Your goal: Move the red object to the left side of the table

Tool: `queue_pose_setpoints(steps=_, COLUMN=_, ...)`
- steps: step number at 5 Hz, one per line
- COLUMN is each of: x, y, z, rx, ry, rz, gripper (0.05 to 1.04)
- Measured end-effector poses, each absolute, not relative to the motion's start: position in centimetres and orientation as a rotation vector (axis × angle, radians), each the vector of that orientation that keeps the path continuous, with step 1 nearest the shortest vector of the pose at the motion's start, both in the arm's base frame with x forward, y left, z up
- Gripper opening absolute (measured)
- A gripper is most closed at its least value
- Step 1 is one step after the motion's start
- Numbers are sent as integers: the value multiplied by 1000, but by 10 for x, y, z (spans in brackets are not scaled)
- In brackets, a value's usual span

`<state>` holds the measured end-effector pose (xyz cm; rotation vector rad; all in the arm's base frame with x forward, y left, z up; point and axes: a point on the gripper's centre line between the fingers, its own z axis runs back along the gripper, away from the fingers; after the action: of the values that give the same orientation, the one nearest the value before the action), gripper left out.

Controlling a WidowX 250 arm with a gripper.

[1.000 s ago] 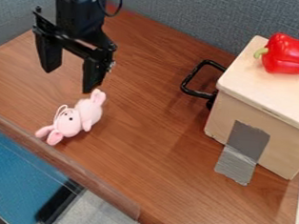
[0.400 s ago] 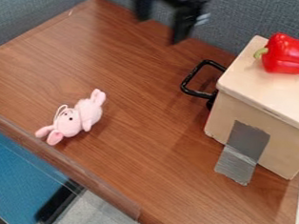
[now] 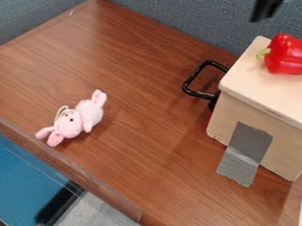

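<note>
Red pepper (image 3: 292, 56) on wooden box (image 3: 283, 144) w/ grey tape (image 3: 246, 147); gripper (image 3: 241, 7) @ view's top, fingers spread.

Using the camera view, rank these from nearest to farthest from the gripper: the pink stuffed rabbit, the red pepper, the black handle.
As the camera view shows it, from the gripper:
1. Red pepper: on top of the wooden box, at the view's right.
2. Black handle: beside the box, right of centre.
3. Pink stuffed rabbit: lying on the table, at the view's left.
</note>
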<state>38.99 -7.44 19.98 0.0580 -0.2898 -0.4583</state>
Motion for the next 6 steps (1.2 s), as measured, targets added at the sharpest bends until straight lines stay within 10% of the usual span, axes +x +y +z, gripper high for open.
queue_pose_setpoints(steps=6, x=419, y=-144, z=143, rx=31, ry=-194, rz=-653, gripper=1000)
